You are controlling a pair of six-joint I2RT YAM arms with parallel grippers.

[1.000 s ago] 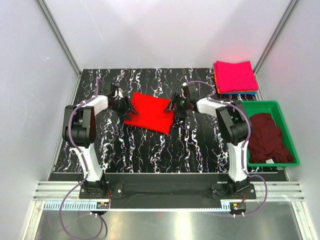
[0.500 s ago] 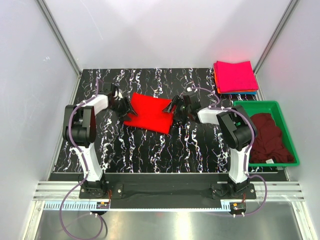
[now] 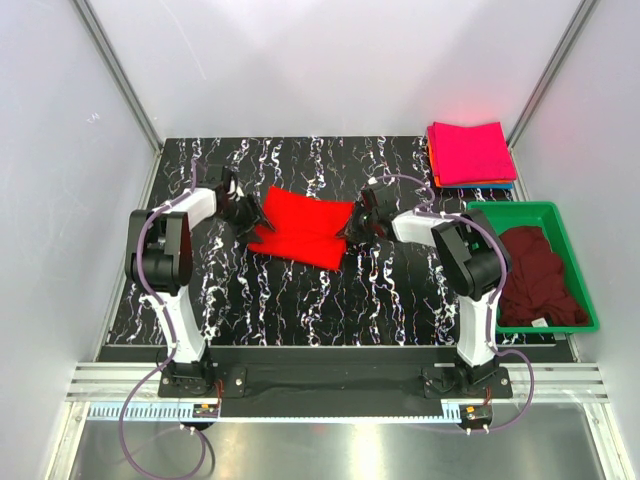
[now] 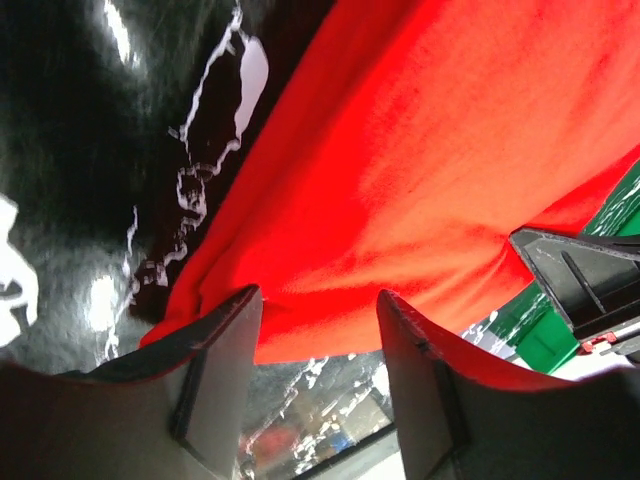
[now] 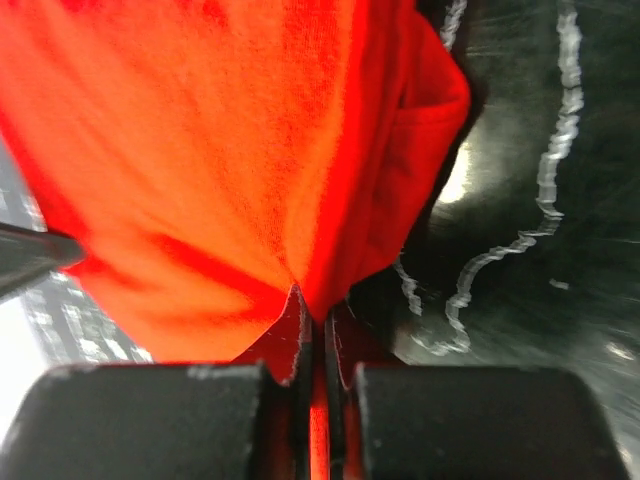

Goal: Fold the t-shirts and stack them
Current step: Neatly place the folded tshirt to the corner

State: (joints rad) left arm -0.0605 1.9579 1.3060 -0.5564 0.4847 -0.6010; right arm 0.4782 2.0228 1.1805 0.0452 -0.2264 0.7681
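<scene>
The bright red t-shirt (image 3: 300,225) lies folded in the middle of the black marbled table. My right gripper (image 3: 350,225) is at its right edge and is shut on a pinch of the red cloth (image 5: 200,150); in the right wrist view the gripper (image 5: 318,310) has fabric squeezed between its closed jaws. My left gripper (image 3: 248,212) is at the shirt's left edge. In the left wrist view this gripper (image 4: 320,300) stands open, with the red hem (image 4: 420,160) between the fingers and its tips reaching over the cloth.
A folded magenta-pink t-shirt (image 3: 470,150) tops a small stack at the back right corner. The dark maroon t-shirt (image 3: 535,272) lies crumpled in the green bin (image 3: 530,207) at the right edge. The right arm's tool (image 4: 585,275) shows beyond the red cloth.
My right gripper has gone from open to shut on the red shirt's right edge, and that arm has dropped lower. The left gripper has stayed open in place.
</scene>
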